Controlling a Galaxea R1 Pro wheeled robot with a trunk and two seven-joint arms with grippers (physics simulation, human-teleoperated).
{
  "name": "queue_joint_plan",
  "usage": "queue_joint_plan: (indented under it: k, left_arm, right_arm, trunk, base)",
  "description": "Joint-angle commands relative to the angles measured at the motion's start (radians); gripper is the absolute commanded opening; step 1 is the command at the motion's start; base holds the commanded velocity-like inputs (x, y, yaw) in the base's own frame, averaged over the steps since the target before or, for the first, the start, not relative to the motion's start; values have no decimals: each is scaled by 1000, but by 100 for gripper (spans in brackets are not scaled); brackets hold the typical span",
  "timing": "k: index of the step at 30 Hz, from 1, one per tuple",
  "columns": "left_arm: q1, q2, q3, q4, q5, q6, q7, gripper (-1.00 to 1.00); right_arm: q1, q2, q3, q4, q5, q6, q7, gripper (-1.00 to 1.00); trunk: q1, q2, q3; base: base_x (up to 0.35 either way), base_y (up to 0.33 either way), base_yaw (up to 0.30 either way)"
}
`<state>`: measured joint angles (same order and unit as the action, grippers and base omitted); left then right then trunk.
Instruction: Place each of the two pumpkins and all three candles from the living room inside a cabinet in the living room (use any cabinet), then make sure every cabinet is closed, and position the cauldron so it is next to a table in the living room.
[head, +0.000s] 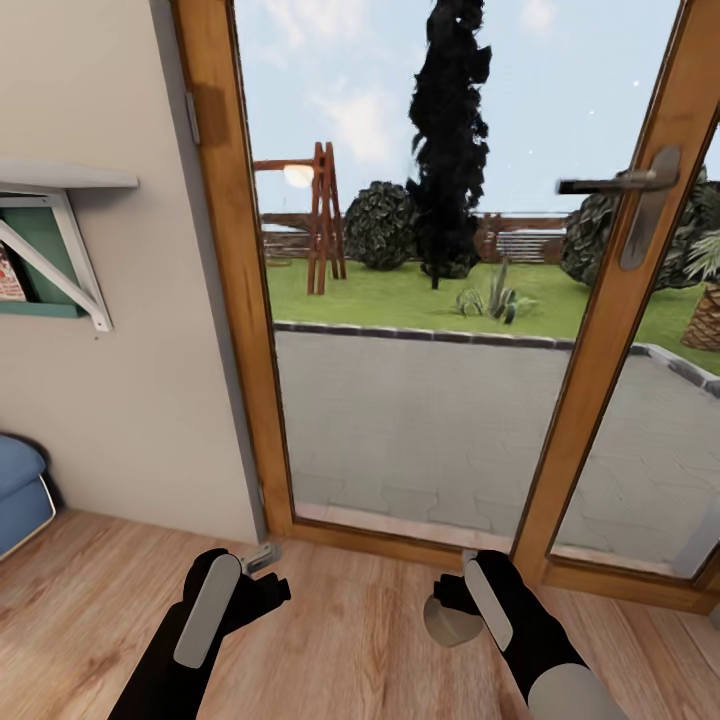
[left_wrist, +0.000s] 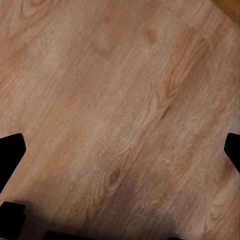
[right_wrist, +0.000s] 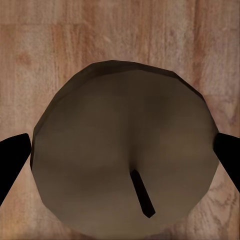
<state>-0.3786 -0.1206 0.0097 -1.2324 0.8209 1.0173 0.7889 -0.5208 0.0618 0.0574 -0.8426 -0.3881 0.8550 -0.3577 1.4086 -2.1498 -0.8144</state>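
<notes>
The right hand (head: 462, 598) pinches a candle (right_wrist: 125, 150) between its fingertips; a jolt could drop it onto the floor (head: 360, 640) below. The left hand (head: 262, 580) is spread, empty.

A wood-plank floor (head: 360, 640) runs up to a glazed door (head: 420, 300) in a warm wood frame (head: 235, 280), with a grey lever handle (head: 640, 190) on the right stile. Left of the door stands a plain beige wall (head: 130, 400). A pale shelf (head: 60, 178) on a white bracket (head: 70, 270) is fixed to it, with a green panel (head: 45, 250) underneath. A blue cushioned seat (head: 20, 490) sits at the wall's foot. Through the glass lie a grey paved terrace (head: 420, 420), a lawn (head: 400, 300), round bushes (head: 380, 225), a tall dark tree (head: 448, 130), a wooden frame (head: 322, 215) and a bright, lightly clouded sky (head: 340, 80).
</notes>
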Motion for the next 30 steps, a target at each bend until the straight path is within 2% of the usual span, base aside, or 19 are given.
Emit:
queue_joint_plan:
  k: [1, 15, 30]
  left_arm:
    - [0, -1, 1, -1, 10, 2, 10, 100]
    - [-1, 0, 1, -1, 14, 1, 10, 100]
    - [0, 1, -2, -9, 14, -3, -5, 100]
  right_arm:
    - [0, 0, 3, -1, -11, 2, -10, -100]
    - [-1, 1, 4, -1, -11, 4, -9, -100]
    - [-1, 1, 1, -1, -12, 10, -9, -100]
  trunk:
    - [-4, 7, 2]
    - [-58, 105, 46]
    - [-58, 105, 46]
  base:
    - [0, 0, 0]
    - [0, 0, 0]
    - [0, 0, 0]
